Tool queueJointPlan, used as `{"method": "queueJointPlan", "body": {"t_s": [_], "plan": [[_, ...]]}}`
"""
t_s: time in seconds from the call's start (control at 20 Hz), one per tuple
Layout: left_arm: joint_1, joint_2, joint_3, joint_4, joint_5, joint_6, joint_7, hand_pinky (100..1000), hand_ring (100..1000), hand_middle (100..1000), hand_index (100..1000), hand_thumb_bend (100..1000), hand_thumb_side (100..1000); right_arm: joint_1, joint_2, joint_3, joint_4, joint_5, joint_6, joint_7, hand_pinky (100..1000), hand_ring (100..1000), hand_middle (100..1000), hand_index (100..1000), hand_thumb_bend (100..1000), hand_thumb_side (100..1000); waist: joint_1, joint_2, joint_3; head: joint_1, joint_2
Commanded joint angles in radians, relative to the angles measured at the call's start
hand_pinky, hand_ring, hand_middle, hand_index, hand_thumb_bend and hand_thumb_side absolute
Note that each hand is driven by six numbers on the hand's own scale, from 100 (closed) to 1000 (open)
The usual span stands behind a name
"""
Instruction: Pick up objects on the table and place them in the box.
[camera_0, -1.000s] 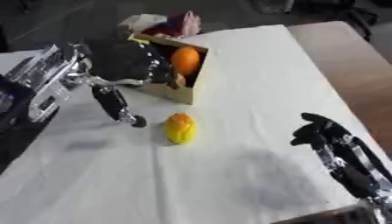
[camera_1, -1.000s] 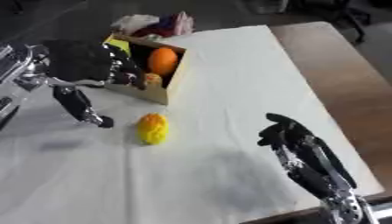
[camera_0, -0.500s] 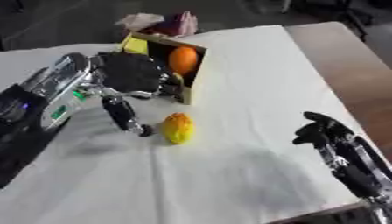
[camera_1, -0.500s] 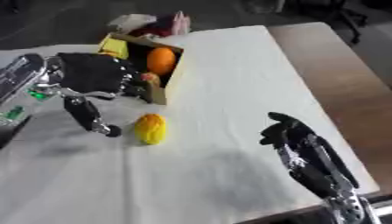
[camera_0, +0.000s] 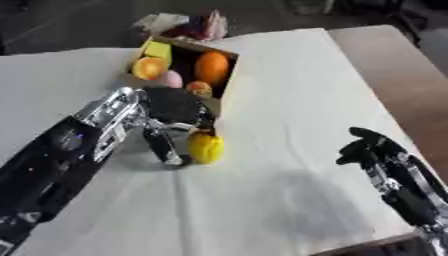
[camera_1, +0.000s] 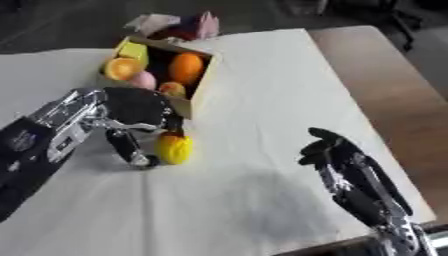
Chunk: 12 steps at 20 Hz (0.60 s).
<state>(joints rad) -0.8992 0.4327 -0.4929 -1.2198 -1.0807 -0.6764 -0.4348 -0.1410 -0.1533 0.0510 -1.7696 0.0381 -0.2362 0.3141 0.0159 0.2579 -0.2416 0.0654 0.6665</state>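
A yellow fruit (camera_0: 206, 148) with an orange tip lies on the white cloth just in front of the wooden box (camera_0: 226, 86). Inside the box sit two orange fruits (camera_0: 211, 66), a pink one, a small one and a yellow block. My left hand (camera_0: 171, 106) hangs over the yellow fruit, its fingers bent above the fruit's top and its straight thumb (camera_0: 163, 146) standing on the cloth just left of it. I see no closed grip on the fruit. My right hand (camera_1: 337, 152) rests open at the lower right, away from everything.
The white cloth (camera_0: 289, 105) covers most of the table; bare brown wood (camera_0: 394, 65) shows along the right side. A heap of pink and white crumpled things (camera_0: 188, 22) lies behind the box.
My left hand has come right and down from beside the box until it stands over the yellow fruit. The fruit and my right hand have stayed put.
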Motion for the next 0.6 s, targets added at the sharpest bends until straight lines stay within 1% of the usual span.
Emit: {"method": "queueJointPlan", "body": {"t_s": [0.05,0.1,0.15,0.3,0.4,0.5,0.6], "plan": [[-0.016,0.006,0.046,-0.020,0.027,-0.033,0.000,659,491,457,599,100,246,-0.010,-0.004,-0.002,-0.017,-0.002,-0.003,-0.001,704,620,616,879,100,587,-0.005,-0.014,0.001,0.000,-0.014],[-0.017,0.011,0.060,-0.034,0.044,-0.021,0.018,639,463,422,564,100,239,-0.010,-0.004,-0.003,-0.016,-0.001,-0.002,-0.002,704,620,616,879,100,587,-0.005,-0.014,0.002,-0.002,-0.015],[-0.018,0.020,0.077,-0.051,0.061,-0.006,0.035,634,459,415,557,100,238,-0.009,-0.004,-0.004,-0.016,0.000,-0.002,-0.003,704,620,615,879,100,588,-0.004,-0.014,0.005,-0.004,-0.016],[-0.031,0.067,0.109,-0.113,0.113,0.043,0.087,638,463,417,560,100,228,-0.006,-0.007,-0.007,-0.015,0.003,-0.002,-0.006,704,620,615,879,100,590,-0.001,-0.014,0.010,-0.010,-0.017],[-0.042,0.109,0.140,-0.132,0.147,0.078,0.122,643,469,423,570,100,219,-0.005,-0.008,-0.009,-0.013,0.006,-0.001,-0.008,704,620,615,879,100,590,0.001,-0.016,0.015,-0.015,-0.015],[-0.057,0.144,0.187,-0.099,0.172,0.113,0.158,645,473,429,578,100,213,-0.003,-0.008,-0.010,-0.013,0.007,-0.001,-0.011,704,620,615,879,100,593,0.001,-0.017,0.020,-0.019,-0.014],[-0.064,0.156,0.243,-0.045,0.155,0.150,0.194,654,487,448,601,100,212,-0.002,-0.008,-0.009,-0.012,0.007,0.000,-0.011,704,619,615,879,100,593,-0.002,-0.018,0.022,-0.022,-0.015]]}}
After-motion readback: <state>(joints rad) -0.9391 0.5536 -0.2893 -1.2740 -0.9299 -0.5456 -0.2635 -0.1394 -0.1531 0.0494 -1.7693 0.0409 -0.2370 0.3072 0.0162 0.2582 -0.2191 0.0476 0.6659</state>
